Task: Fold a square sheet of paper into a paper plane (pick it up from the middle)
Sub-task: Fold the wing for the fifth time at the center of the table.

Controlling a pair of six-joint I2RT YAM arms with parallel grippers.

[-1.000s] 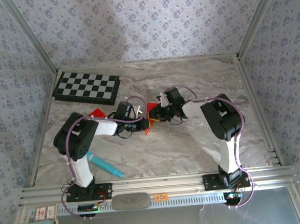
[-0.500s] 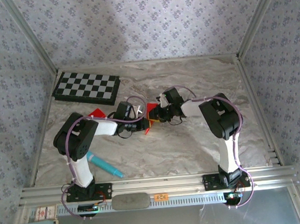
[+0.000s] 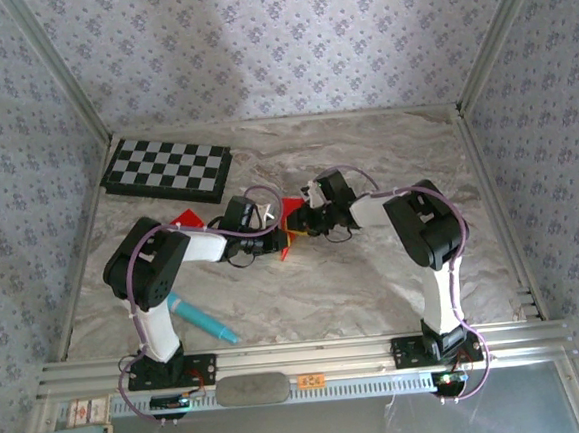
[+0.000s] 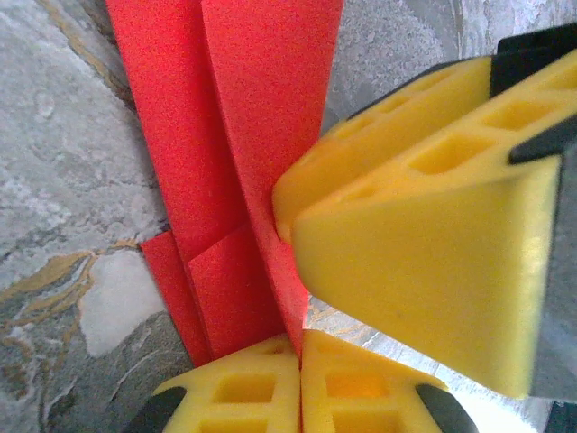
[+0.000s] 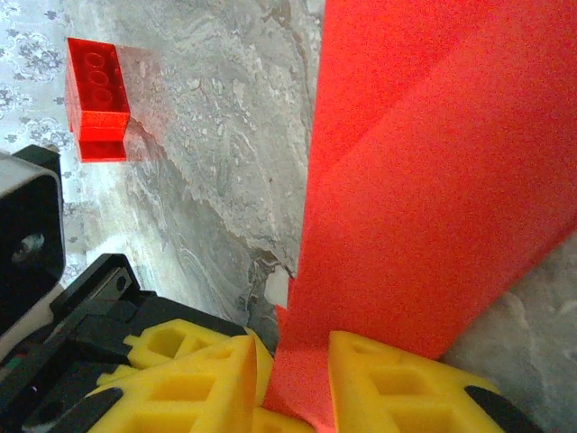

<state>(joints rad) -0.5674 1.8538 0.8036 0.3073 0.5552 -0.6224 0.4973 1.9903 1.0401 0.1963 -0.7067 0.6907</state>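
The square sheet of paper (image 3: 291,213), bright red and folded into a narrow creased shape, stands on edge mid-table between both grippers. My left gripper (image 3: 275,240) is shut on its lower edge; in the left wrist view its yellow fingertips (image 4: 270,374) meet with the paper (image 4: 252,117) pinched between them. My right gripper (image 3: 299,222) comes in from the right, and one of its yellow fingers (image 4: 415,244) presses against the paper's side. In the right wrist view the paper (image 5: 424,180) runs down between the right gripper (image 5: 293,336) fingers, which are partly open.
A chequered board (image 3: 169,170) lies at the back left. A small red toy brick (image 3: 186,222) sits beside the left arm with its studs visible from the right wrist. A teal pen (image 3: 203,320) lies near the left base. Patterned walls enclose the table.
Almost nothing has moved. Both grippers stay on the red paper at the table's middle; the right arm has shifted very slightly.
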